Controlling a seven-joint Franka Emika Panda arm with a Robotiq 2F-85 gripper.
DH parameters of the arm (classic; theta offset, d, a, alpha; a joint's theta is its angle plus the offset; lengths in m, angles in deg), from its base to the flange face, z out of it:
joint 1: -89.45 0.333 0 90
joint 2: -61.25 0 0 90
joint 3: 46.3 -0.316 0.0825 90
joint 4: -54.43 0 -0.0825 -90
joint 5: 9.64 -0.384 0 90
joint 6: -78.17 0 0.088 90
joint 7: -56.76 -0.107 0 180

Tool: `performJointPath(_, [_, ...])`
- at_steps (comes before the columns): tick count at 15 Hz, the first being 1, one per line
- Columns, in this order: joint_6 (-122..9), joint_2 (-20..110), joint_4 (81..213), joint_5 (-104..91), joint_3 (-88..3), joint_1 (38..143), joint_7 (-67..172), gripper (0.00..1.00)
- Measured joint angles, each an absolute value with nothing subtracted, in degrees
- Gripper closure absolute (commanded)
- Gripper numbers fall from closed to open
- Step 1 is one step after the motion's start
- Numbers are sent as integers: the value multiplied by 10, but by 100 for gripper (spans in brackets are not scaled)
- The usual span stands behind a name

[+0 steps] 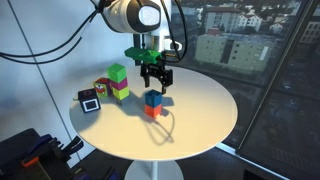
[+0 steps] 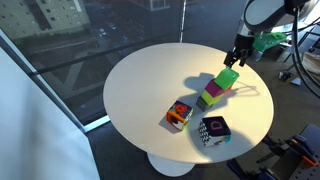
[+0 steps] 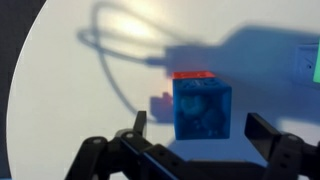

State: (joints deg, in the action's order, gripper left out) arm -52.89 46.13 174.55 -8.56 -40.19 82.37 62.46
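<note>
My gripper [image 1: 155, 78] hangs open just above a blue cube [image 1: 153, 98] that sits on top of a red cube [image 1: 152, 111] on the round white table [image 1: 205, 120]. In the wrist view the blue cube [image 3: 203, 108] lies between and slightly beyond the two spread fingers [image 3: 138, 125], with a strip of the red cube [image 3: 195, 75] showing past it. Nothing is held or touched by the gripper [image 3: 200, 135]. In an exterior view the gripper [image 2: 240, 55] stands behind the green cube [image 2: 228, 80], and the blue cube is hidden there.
A green cube stacked on a magenta one [image 1: 119, 82] stands beside the gripper, with a multicoloured cube [image 1: 103, 89] and a black-and-white cube [image 1: 91, 101] farther along. The green cube shows at the wrist view's edge [image 3: 308, 62]. Glass windows [image 1: 260, 40] run along one side of the table.
</note>
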Motion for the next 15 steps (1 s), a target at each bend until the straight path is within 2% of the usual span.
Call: performJointPath(15, [-580, 457, 1780, -73, -404, 837, 625, 0])
